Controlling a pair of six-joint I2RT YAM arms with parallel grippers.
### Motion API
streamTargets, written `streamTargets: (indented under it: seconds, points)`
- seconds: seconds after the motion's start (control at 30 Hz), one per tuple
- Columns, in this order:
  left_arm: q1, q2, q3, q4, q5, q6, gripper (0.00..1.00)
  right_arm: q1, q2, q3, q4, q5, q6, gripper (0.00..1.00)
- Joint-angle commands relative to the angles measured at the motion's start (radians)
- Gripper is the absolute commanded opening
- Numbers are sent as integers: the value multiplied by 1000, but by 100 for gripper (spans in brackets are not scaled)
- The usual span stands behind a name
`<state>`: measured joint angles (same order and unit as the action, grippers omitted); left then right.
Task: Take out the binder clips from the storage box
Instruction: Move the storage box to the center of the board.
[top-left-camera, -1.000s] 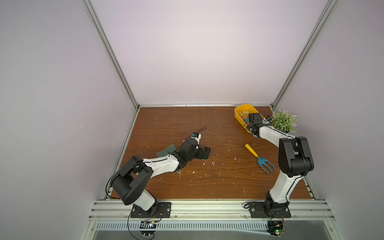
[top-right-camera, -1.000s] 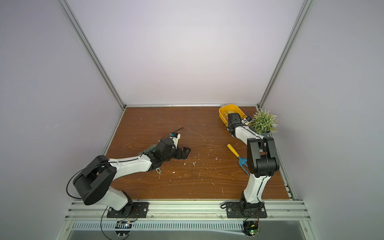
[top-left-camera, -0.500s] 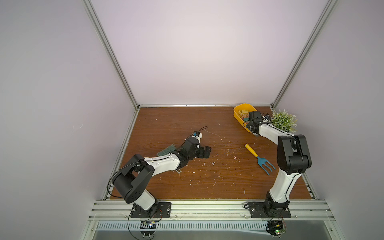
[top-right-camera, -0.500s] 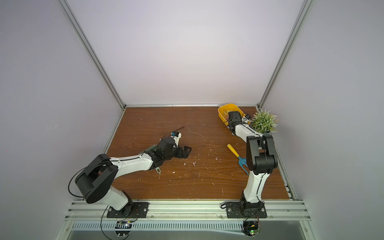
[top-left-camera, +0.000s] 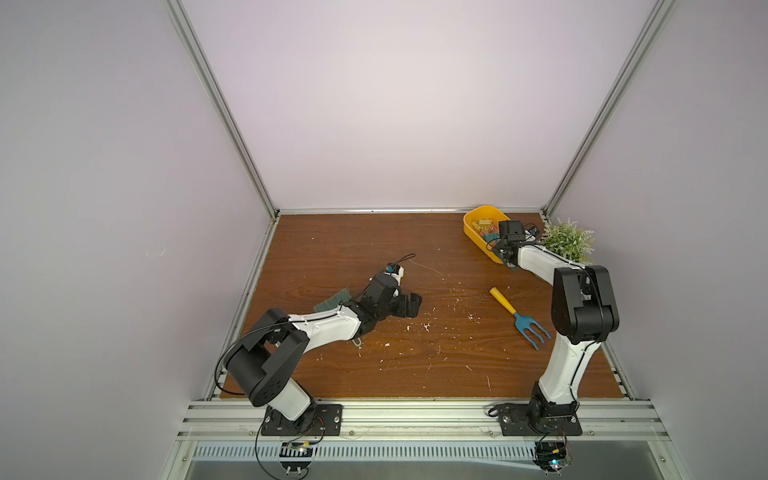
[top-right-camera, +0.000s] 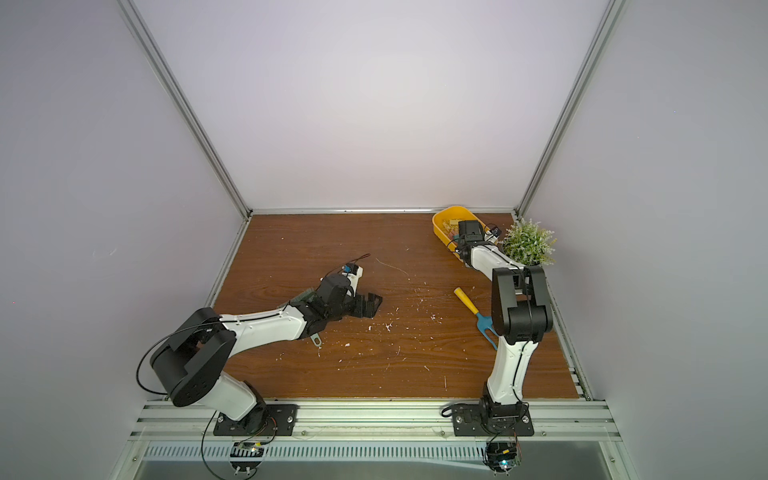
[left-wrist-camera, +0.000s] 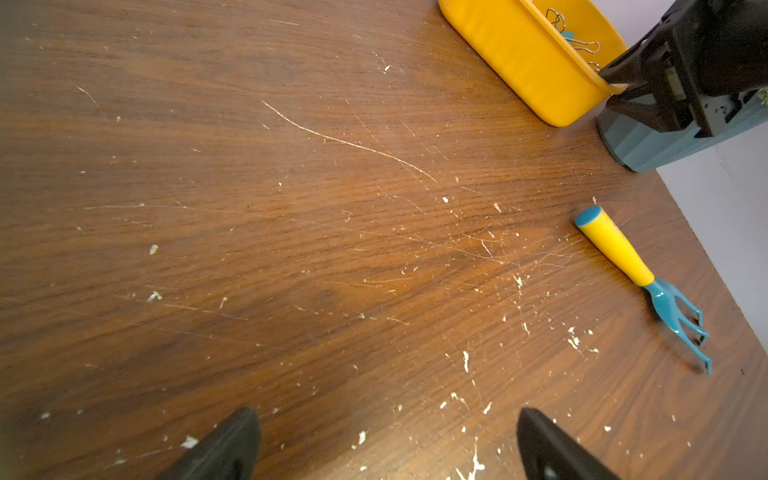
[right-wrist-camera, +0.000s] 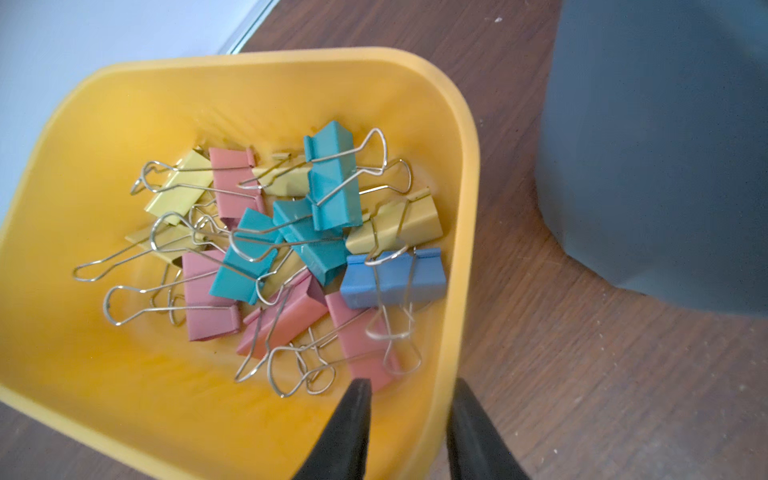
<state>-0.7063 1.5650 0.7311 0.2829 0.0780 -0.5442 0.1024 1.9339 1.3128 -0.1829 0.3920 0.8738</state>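
The yellow storage box (top-left-camera: 478, 243) (top-right-camera: 440, 232) sits at the table's back right, beside the plant. In the right wrist view the box (right-wrist-camera: 124, 374) holds several pink, yellow, teal and blue binder clips (right-wrist-camera: 307, 232), heaped toward its far end. My right gripper (right-wrist-camera: 411, 384) (top-left-camera: 498, 251) straddles the box's near side wall, one finger inside and one outside, shut on it. The left wrist view shows the same grip on the box (left-wrist-camera: 523, 62). My left gripper (left-wrist-camera: 386, 415) (top-left-camera: 409, 305) hangs open and empty just above the mid-table.
A potted plant (top-left-camera: 565, 241) in a grey-blue pot (right-wrist-camera: 665, 145) stands right next to the box. A yellow-handled teal garden fork (top-left-camera: 515, 316) lies in front of it. A teal brush (top-left-camera: 332, 301) lies under my left arm. White specks litter the wood.
My right gripper and the box it holds have shifted slightly toward the back wall. The left arm has hardly moved.
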Motion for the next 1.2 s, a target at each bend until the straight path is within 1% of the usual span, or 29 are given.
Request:
streamTargets:
  seconds: [0.0,0.07,0.23,0.33,0.53,0.63,0.73,0.9,0.93,0.97,1.1,1.17]
  points:
    - [-7,12,35,-16,-6,21,100,9,-3,2,-6,-101,-23,33]
    - [-6,12,40,-17,-6,21,100,10,-8,-13,10,-148,-41,29]
    - [-7,8,48,-30,-18,23,99,22,-13,-37,13,-253,-87,30]
    - [-7,-6,48,-43,-44,20,100,36,-22,-67,20,-294,-108,30]
    - [-7,-73,12,-38,-119,12,100,102,-64,-144,38,-318,-147,30]
    - [-4,-109,-4,-34,-151,11,100,135,-90,-179,48,-309,-154,30]
    - [0,-129,-10,-34,-159,9,100,147,-111,-198,63,-289,-143,30]
    - [2,-134,-10,-45,-157,9,100,146,-113,-158,42,-286,-157,25]
    - [2,-135,-12,-46,-158,8,100,146,-117,-157,47,-287,-156,20]
    - [2,-135,-14,-46,-158,7,100,146,-121,-154,49,-288,-159,18]
    - [3,-129,-17,-44,-155,6,100,145,-119,-116,26,-307,-172,15]
    - [2,-128,-13,-51,-158,5,100,145,-124,-106,21,-345,-181,11]
